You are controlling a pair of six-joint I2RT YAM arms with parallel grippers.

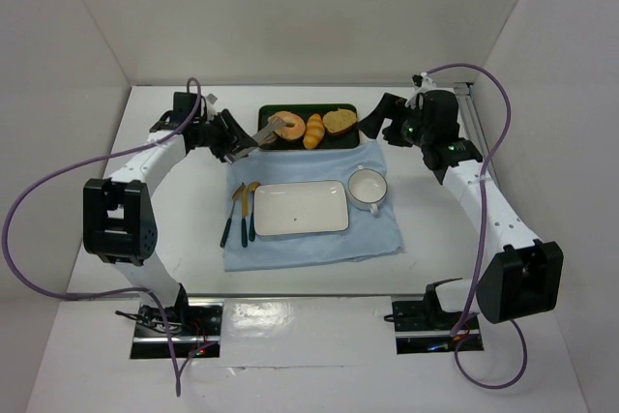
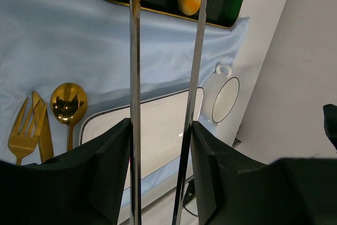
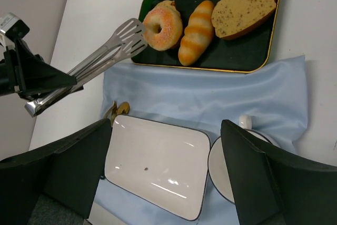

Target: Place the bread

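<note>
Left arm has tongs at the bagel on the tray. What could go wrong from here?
1. The tips of the tongs sit at the edge of the bagel, not clearly around it; closing now may pinch only crust and let it slip.
2. The striped roll lies right beside the bagel; a sideways push might shove it.
3. The left gripper holds the tongs near their back end; they could twist under load.

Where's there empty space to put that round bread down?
The white plate is bare, bordered by cutlery on its left and the cup on its right. A cloth strip lies free between plate and tray. The tray is crowded: bagel, roll, slice side by side.
</note>
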